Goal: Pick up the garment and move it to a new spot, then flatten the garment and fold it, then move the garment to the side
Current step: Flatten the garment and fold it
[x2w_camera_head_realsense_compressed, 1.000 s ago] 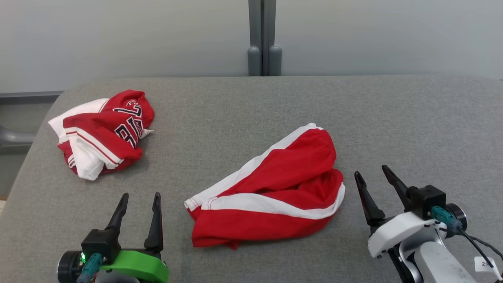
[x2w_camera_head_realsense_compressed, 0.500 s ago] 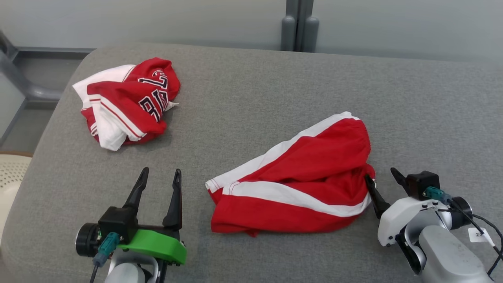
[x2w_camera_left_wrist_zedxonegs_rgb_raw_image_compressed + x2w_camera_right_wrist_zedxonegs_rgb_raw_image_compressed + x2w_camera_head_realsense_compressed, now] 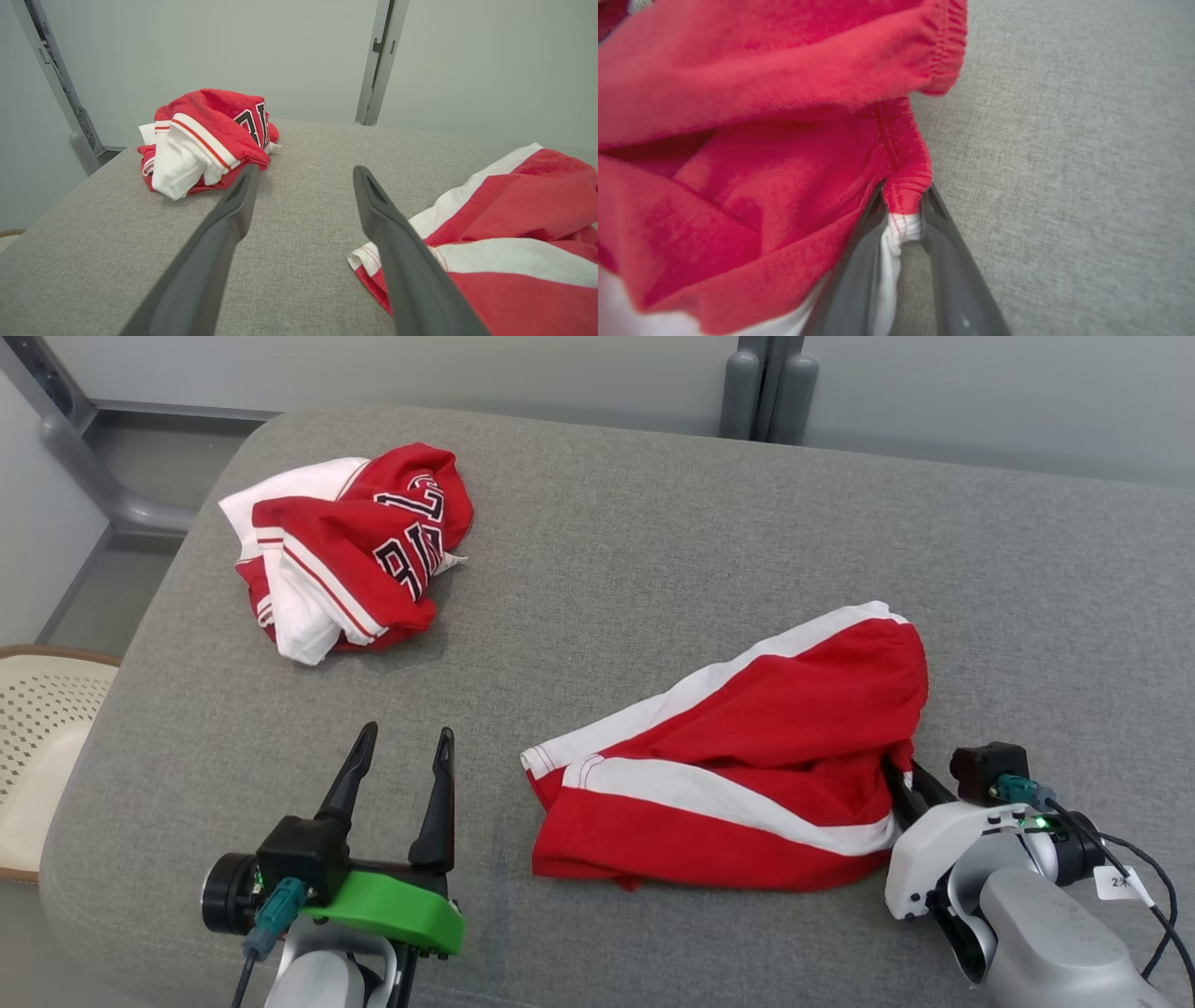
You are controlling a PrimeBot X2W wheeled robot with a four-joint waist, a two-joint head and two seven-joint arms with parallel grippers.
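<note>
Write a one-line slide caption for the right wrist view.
Right gripper pinches a gathered edge of the red-and-white shorts lying on the grey padded surface.

You're looking at red shorts (image 3: 738, 775) with broad white bands down the sides. The left wrist view shows a white hem sewn with red thread, and the right wrist view shows a red gathered waistband with a bit of white at its edge. The crumpled jersey (image 3: 350, 546) is also red and white, with thin striped trim and black letters outlined in white. The cushion (image 3: 653, 541) under them is a plain mid-grey weave. Your left gripper (image 3: 407, 733) has dark grey fingers, a black block and a bright green mount. Your right gripper (image 3: 907, 782) has a white shell, and both carry teal plugs. The basket (image 3: 37, 747) is cream, dotted with holes and brown-rimmed. The wall (image 3: 373, 373) is pale grey.
</note>
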